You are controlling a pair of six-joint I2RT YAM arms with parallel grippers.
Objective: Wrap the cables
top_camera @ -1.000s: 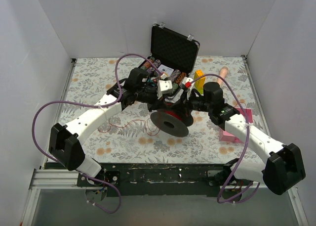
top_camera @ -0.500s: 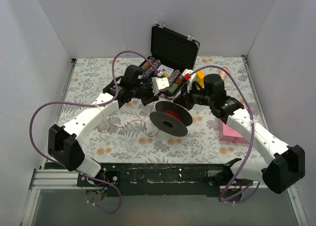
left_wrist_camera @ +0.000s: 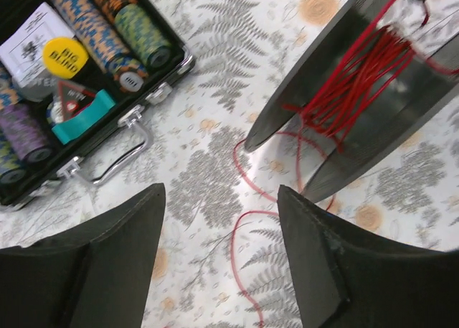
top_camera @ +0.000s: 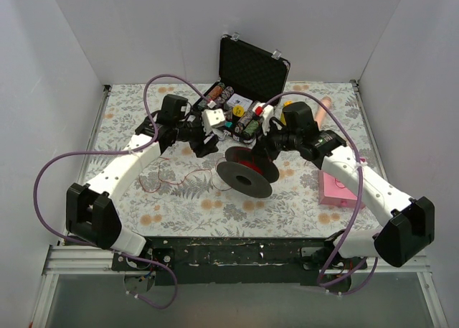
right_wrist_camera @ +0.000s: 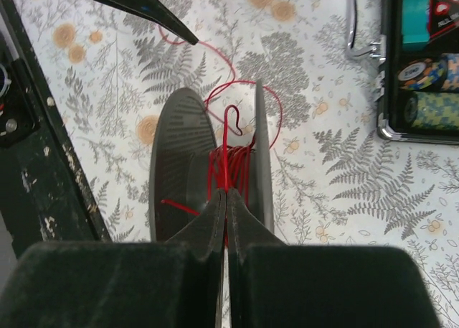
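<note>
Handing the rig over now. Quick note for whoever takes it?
Left pincer: open, empty, hovering beside the spool.
Right pincer: shut on the wire between the spool's flanges.
Done: several turns are wound on the spool.
Left: a loose length trails over the table on the left arm's side; wind it on.

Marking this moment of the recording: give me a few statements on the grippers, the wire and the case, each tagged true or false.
1. The left gripper is open and holds nothing. True.
2. The right gripper has its fingers spread wide. False: they are pressed together between the flanges of the spool, on the red wire.
3. All the red wire is wound on the spool. False: a loose length lies on the table.
4. The black case stands open. True.
</note>
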